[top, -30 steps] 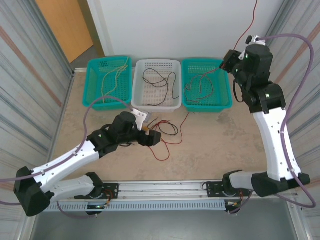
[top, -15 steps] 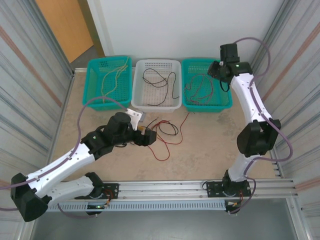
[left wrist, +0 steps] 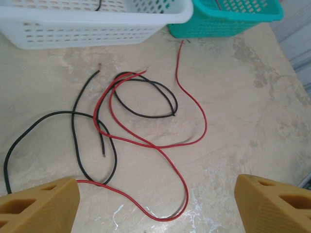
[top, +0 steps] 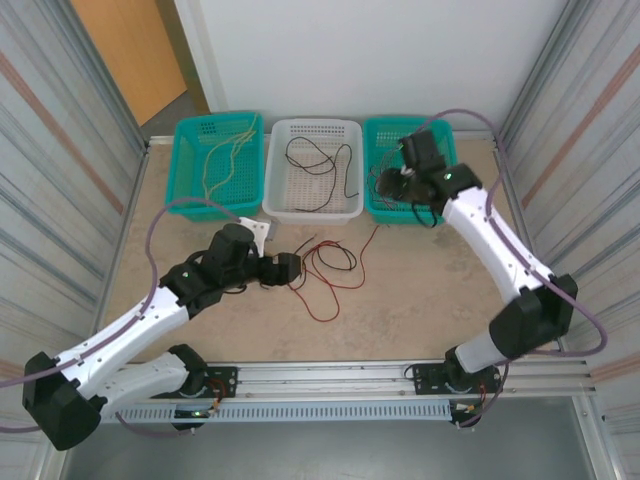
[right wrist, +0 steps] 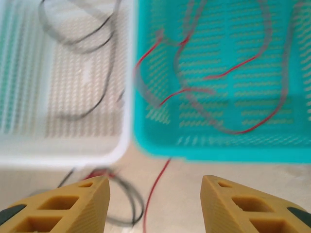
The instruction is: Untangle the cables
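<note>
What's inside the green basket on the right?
Thin red cables lie loose inside the teal basket. From above, the right hand covers its middle, hiding what lies there.

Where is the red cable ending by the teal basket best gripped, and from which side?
Grip the red cable on its wide outer arc, from straight above, jaws across it: there it lies flat and alone on the table, clear of the black cables.

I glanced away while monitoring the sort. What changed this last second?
The right arm swung down over the right-hand teal plastic basket; its jaws opened, releasing a thin red cable into it. The left arm edged left. Red-and-black cable tangle on the table, other baskets: unchanged.
</note>
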Controlling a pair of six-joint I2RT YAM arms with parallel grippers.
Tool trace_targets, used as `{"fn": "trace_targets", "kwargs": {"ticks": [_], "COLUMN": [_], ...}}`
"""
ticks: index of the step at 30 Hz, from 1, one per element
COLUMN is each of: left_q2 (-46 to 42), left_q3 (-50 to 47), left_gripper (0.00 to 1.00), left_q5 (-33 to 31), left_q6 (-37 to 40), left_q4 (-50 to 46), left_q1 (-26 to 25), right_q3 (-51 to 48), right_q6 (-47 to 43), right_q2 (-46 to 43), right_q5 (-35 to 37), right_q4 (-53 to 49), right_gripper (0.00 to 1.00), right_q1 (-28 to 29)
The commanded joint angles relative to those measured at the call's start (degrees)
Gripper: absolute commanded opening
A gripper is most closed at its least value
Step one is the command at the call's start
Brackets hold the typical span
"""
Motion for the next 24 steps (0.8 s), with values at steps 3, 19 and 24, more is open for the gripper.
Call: {"fn": "trace_targets", "kwargs": {"ticks": [3,19,24], "left_q2": [-1.24,-2.72,-3.16], "left_q3": [-1.28,-2.86,-2.2], "left_gripper": [0.83,0.82,0.82], "left_q5": [2.57,5.71,5.37], "left_q6": [-2.9,-4.97,-4.19], "left_q4": [2.08,2.57,1.03], "left_q1": [3.72,5.5,5.47], "right_q3": [-14.65,-24.93,-25.65], "right_q6": [8.95,19.22,19.22], "right_q2": [-4.22,10.71,11.46], "right_q5": [4.77,0.53,0.18], "right_q4": [4.32,14.44,14.15], "right_gripper": [0.54,0.45,0.29], "right_q1": [10.99,15.55,15.42]}}
